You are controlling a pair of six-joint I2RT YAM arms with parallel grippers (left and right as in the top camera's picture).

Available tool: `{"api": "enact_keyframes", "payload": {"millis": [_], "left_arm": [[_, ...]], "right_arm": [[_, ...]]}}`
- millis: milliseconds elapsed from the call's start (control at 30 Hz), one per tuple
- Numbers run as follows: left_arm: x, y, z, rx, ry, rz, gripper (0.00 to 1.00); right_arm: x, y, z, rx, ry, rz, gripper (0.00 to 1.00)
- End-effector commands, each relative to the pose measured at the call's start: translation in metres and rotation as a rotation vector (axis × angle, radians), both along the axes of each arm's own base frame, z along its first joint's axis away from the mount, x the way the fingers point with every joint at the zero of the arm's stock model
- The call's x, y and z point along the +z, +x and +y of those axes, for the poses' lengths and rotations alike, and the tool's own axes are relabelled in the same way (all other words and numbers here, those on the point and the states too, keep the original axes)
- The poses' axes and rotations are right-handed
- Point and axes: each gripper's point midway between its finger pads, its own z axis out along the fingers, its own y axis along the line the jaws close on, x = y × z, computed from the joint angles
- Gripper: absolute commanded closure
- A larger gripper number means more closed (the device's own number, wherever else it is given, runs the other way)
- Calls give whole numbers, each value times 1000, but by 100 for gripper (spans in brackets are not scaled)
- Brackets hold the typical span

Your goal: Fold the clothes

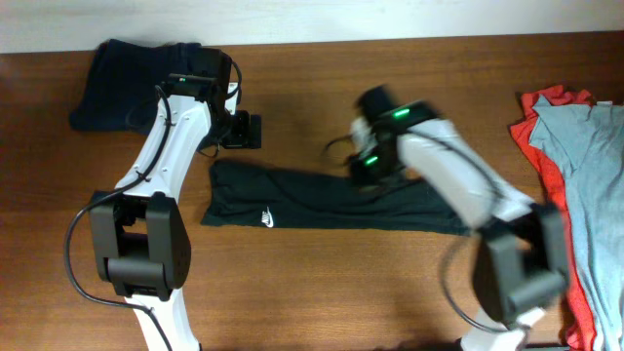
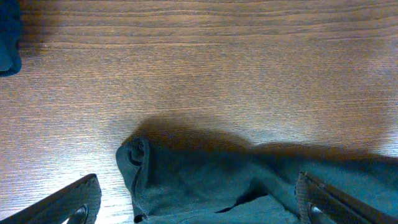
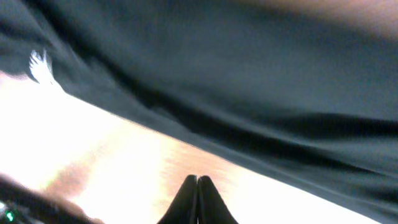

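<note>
Folding partly done, we judge | tee (image 1: 322,200) lies mid-desk (image 1: 322,283) as a long strip, cross-folds left | left claw (image 1: 244,130) wide open, empty, over tee's top-left corner | right claw (image 3: 196,182) pinched shut on nothing, at tee's upper edge | red top (image 1: 541,146) and grey-blue top (image 1: 590,166), right of tee, unfolded

Desk (image 1: 322,283): brown wood-grain top with fine streaked grain, smooth, a soft sheen, and glare patches in the wrist views.
Black T-shirt (image 1: 322,200): matt knit cloth, soft and creased; white printed logo (image 1: 267,218).
Navy garment (image 1: 122,78), far left: matt cloth.
Red garment (image 1: 546,146) and grey-blue garment (image 1: 595,185), right edge: thin matt cloth.
Arm shells (image 1: 166,146): glossy white plastic with matt black joints.
</note>
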Motion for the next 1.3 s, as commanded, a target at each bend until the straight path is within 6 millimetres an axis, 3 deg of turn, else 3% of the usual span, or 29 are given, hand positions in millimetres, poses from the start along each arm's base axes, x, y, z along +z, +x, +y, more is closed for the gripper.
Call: {"api": "enact_keyframes", "payload": {"millis": [0,100,167,300,367,433,600,733,800,833,1033,1100,1267], "left_arm": [[10,3,2,3,2,-27,1],[10,3,2,3,3,-27,1],[10,3,2,3,2,-27,1],[10,3,2,3,2,-27,1],[10,3,2,3,2,-27,1],[10,3,2,3,3,-27,1],[10,3,2,3,2,-27,1],[10,3,2,3,3,-27,1],[10,3,2,3,2,-27,1],[10,3,2,3,3,-27,1],[10,3,2,3,2,-27,1],[10,3,2,3,3,-27,1],[10,3,2,3,3,-27,1]], "right_arm": [[43,17,-94,-104,-151,-126,90],[33,15,-150,-141,-172,-85,63],[23,18,-176,-216,-175,-78,57],[-8,30,-217,-347,-127,-88,56],[-24,29,-226,-355,-107,-77,56],[-46,27,-233,-367,-108,-55,47],[-93,13,-231,-367,-108,-19,35],[-109,0,-227,-367,-107,2,34],[-111,-2,-227,-367,-107,4,40],[-111,-1,-227,-367,-105,0,60],[-102,14,-219,-368,-42,-40,79],[-94,21,-224,-371,-54,-55,96],[-66,37,-263,-441,-107,-91,96]]}}
